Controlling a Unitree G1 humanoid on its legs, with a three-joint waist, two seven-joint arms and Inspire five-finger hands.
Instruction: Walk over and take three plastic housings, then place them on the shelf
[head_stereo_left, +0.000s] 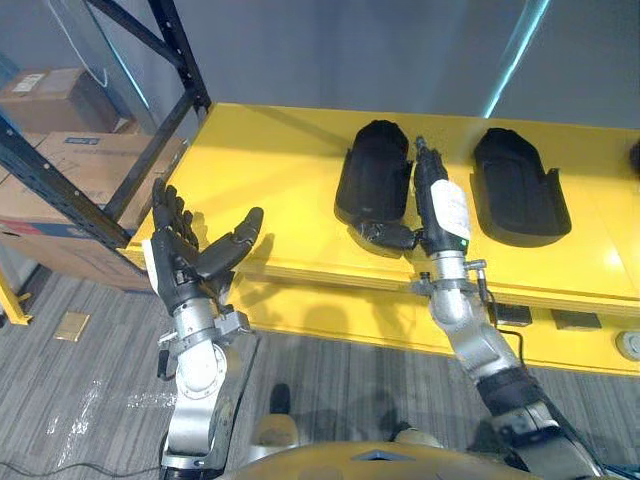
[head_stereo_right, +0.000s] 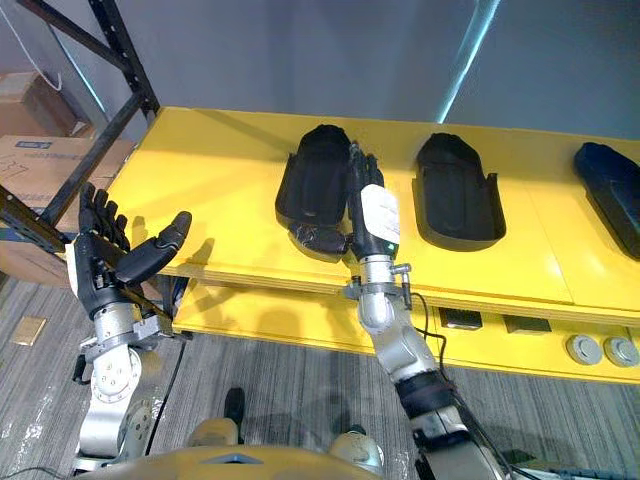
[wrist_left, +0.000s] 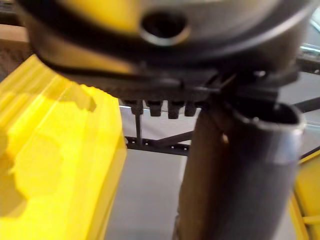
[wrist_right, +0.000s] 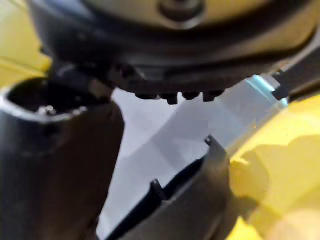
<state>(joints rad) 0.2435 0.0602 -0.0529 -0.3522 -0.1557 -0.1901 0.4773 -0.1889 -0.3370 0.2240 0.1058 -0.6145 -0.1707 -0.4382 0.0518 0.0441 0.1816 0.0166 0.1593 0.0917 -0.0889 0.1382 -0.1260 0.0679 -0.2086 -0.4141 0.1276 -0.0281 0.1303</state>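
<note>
Currently three housings (head_stereo_right: 315, 170) (head_stereo_right: 455, 190) (head_stereo_right: 610, 195) sit on one table (head_stereo_right: 220, 170); left hand (head_stereo_right: 110, 258) open, right hand (head_stereo_right: 375, 220) open beside one.

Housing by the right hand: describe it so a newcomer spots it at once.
Find the yellow table with the dark rack post at its left corner. The leftmost housing in the row of black ones is nearest that post. Unlike the middle housing, it has the right hand lying along its right edge, thumb at its near end.
</note>
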